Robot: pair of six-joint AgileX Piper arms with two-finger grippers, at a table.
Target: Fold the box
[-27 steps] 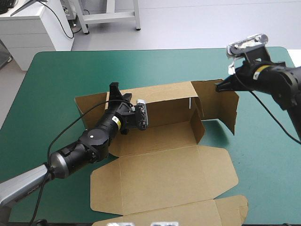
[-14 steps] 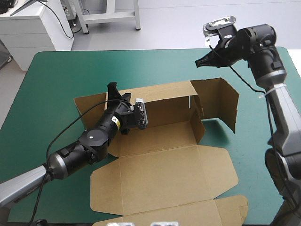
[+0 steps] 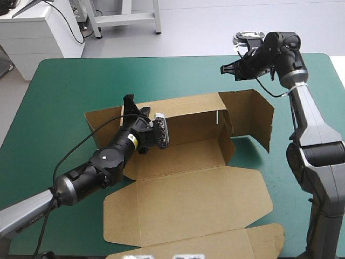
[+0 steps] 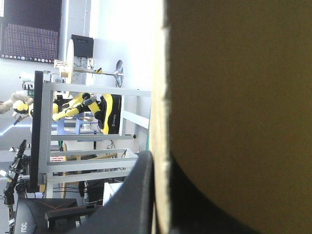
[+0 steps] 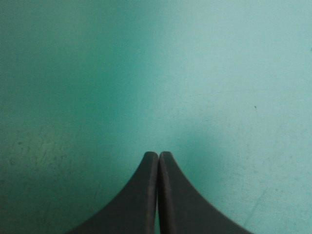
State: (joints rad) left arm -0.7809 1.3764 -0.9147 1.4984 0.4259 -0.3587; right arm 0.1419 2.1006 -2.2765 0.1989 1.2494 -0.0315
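Note:
The brown box (image 3: 183,199) lies in the middle of the table, its lid panels flat toward the near edge. Its back wall (image 3: 188,113) stands raised, and a side flap (image 3: 253,116) stands up at the right end. My left gripper (image 3: 129,101) is shut on the back wall's top edge near its left end. In the left wrist view the board (image 4: 234,97) fills the space beside one black finger (image 4: 139,195). My right gripper (image 3: 222,69) hangs shut in the air beyond the box's right end, touching nothing. The right wrist view shows its gripper (image 5: 158,155) over bare teal-green cover.
Teal-green cover (image 3: 161,75) stretches between the back wall and the table's far edge. The box's nearest flap (image 3: 259,237) reaches almost to the near edge. A white cabinet (image 3: 32,32) stands beyond the far left corner.
My right gripper has left the side flap's top edge, come down, and swung toward the far side and the left. The flap stays upright. The left arm and the box have not moved.

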